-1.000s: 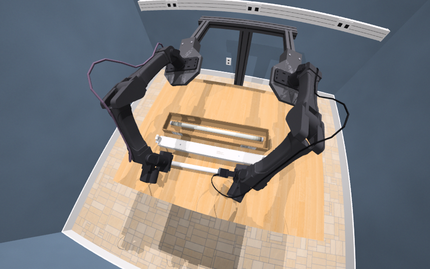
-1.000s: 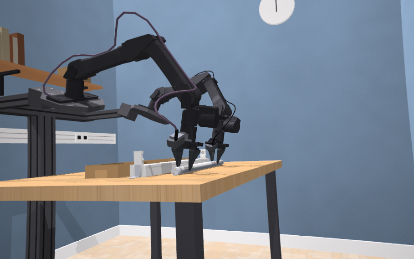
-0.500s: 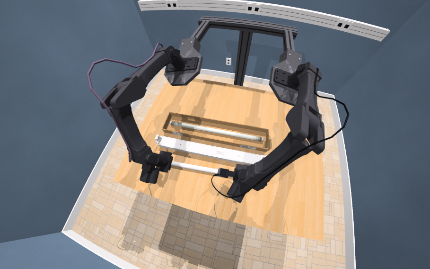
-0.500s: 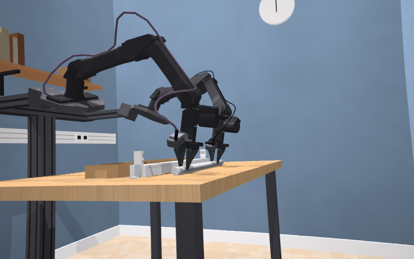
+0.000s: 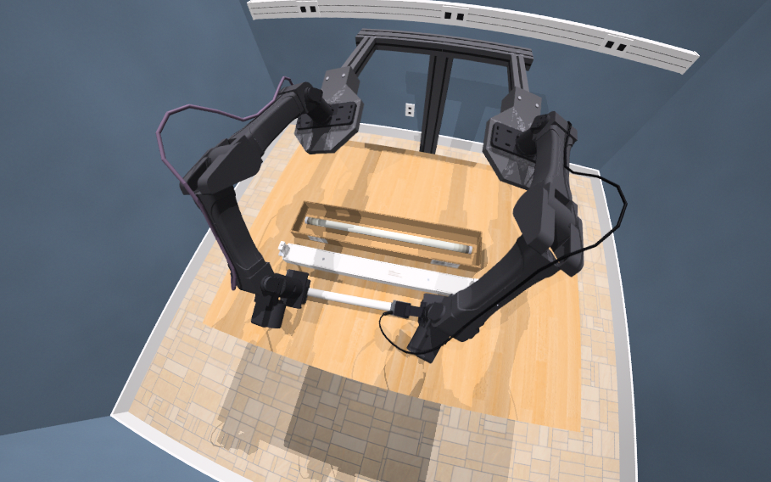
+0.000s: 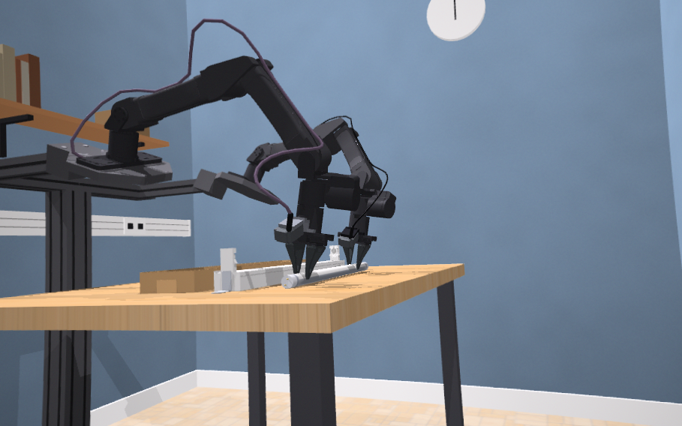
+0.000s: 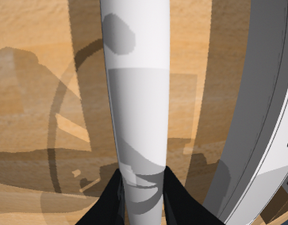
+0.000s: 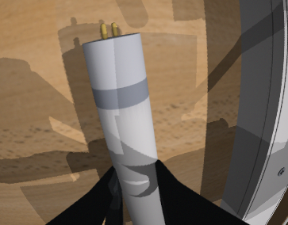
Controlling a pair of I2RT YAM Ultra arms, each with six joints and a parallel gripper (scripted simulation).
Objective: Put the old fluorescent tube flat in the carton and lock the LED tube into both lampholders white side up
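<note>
Clamped now at both ends of the LED tube (image 5: 349,298) (image 6: 332,274) (image 7: 140,99) (image 8: 132,131): gripped near the pins by the right end effector (image 5: 304,292) (image 6: 301,274) (image 8: 136,170), gripped toward the opposite end by the left end effector (image 5: 399,308) (image 6: 353,265) (image 7: 142,173); lying low, apparently on the counter (image 5: 526,359) (image 6: 200,316) (image 7: 17,24) (image 8: 25,24), just beside the light fixture (image 5: 376,272) (image 6: 259,280) (image 7: 259,79) (image 8: 257,79); looking white side up, so worth keeping that way. Over in the carton (image 5: 388,216) (image 6: 195,279), seeing the old fluorescent tube (image 5: 388,235) laid down, with that half seemingly done; best left alone. Coming up, judging by the grips, the lift; check for firm pinch first, then raise slowly, straight up and level, with both arms at one pace; avoid twisting in the fingers, as a slight skew shows in the right wrist view; clear the upright lampholder near the right arm (image 5: 281,249) (image 6: 226,264) and the other lampholder (image 6: 334,253) before moving across; never brush the fixture at speed; then line up the pins with the slots, lower gently, and turn to lock only once fully seated, ending white side up; above all, no letting go early.
</note>
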